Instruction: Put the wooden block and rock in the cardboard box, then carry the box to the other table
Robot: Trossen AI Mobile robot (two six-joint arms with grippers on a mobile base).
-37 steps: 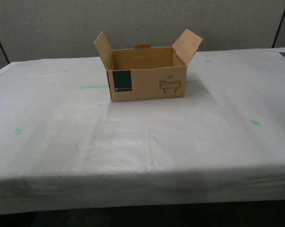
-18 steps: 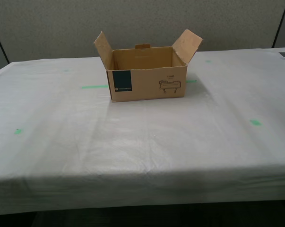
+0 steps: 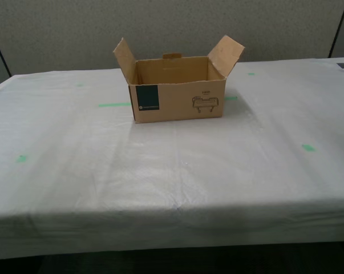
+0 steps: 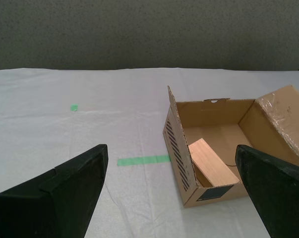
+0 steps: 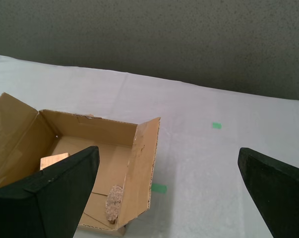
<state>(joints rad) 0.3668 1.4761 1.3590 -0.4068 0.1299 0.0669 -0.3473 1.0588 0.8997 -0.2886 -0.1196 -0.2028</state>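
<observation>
One cardboard box stands on the desk, a wide surface draped in wrinkled white cloth, a little toward the exterior view's left of middle and toward the far edge. Its flaps stand raised, and its front shows one dark square label and one small line drawing. Inside it there is one wooden block, lying tilted against the box wall by the label, and one rock, resting on the box floor close to a side wall. From the exterior view neither can be seen; the box front hides them. In the first wrist view only a corner of the block shows, the rest covered by a dark finger.

Several green tape marks dot the cloth: a strip just beside the box and a few small spots farther off.

My first gripper and my second gripper each hang above the desk near the box, fingers spread wide with nothing between them. Neither arm appears in the exterior view.
</observation>
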